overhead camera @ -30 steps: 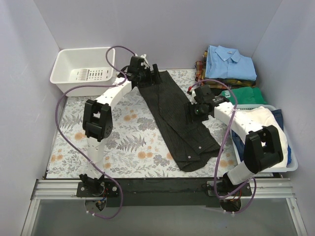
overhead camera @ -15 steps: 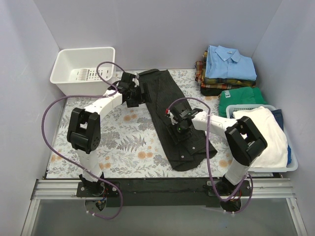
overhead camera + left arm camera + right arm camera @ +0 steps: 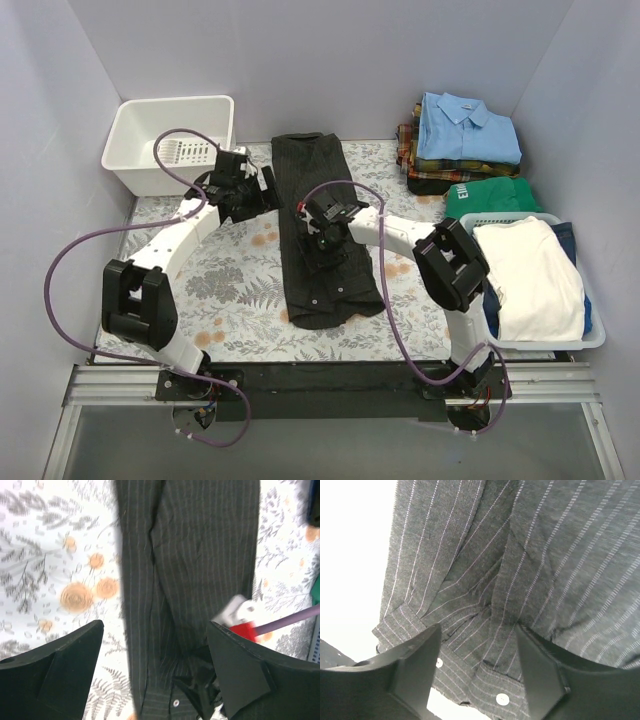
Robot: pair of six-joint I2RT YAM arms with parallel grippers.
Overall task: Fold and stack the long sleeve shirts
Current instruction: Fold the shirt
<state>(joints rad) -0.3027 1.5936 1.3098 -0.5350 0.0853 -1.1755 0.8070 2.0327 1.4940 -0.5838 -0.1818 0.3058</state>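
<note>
Cloth lay lengthwise down the middle of the floral surface (image 3: pixel 230 275) in the overhead view: the black pinstriped shirt (image 3: pixel 335 290), drawn into a long narrow strip, with one end toward the back wall and the other toward the arm bases. The finished stack of folded shirts (image 3: pixel 468 125) sat well apart at the back right. The left fingers (image 3: pixel 258 190) hung just beside the strip's left edge, and the right fingers (image 3: pixel 322 238) were over its middle. The right arm's purple cable (image 3: pixel 385 310) looped over the shirt's near right part. The left wrist view showed its two fingers (image 3: pixel 65 677) spread wide with nothing between them; the shirt ran beneath, with a lengthwise ridge and the right gripper's black fingers near a button at the bottom. The right wrist view showed its fingers (image 3: pixel 405 675) also parted and clamped on nothing, close above overlapping layers and a buttoned cuff. Judging from this, a pinch there would likely catch only the top layer, peeling the lengthwise fold open instead of carrying the whole strip. The cable might snag and skew the cloth. The two arms were also near enough to bump.
</note>
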